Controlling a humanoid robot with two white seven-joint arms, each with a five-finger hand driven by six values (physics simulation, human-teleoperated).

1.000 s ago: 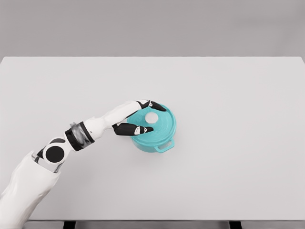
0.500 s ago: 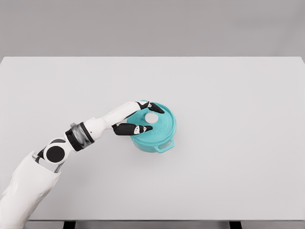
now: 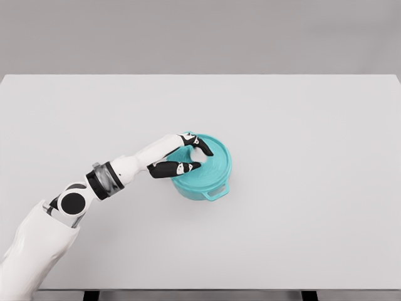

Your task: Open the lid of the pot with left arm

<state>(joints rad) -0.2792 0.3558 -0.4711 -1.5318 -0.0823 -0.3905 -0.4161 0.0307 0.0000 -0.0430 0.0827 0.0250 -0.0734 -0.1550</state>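
Observation:
A teal pot (image 3: 199, 190) stands near the middle of the white table (image 3: 301, 125), its teal lid (image 3: 217, 164) seated on it. The lid's white knob (image 3: 197, 155) shows only partly behind my fingers. My left hand (image 3: 202, 159) reaches in from the lower left and hovers over the lid's left half. Its upper fingers (image 3: 202, 145) curl over the top of the knob, while the thumb (image 3: 182, 168) lies below, a small gap away. I cannot see a firm grasp. A loop handle (image 3: 216, 193) sticks out at the pot's front. The right arm is out of view.
The table's far edge (image 3: 200, 76) meets a plain grey wall. The front edge runs along the bottom of the picture, with my left forearm (image 3: 100, 182) crossing the lower left.
The upper fingers have curled further down over the knob and now cover more of it. The thumb has crept slightly toward it. Pot and lid have not moved.

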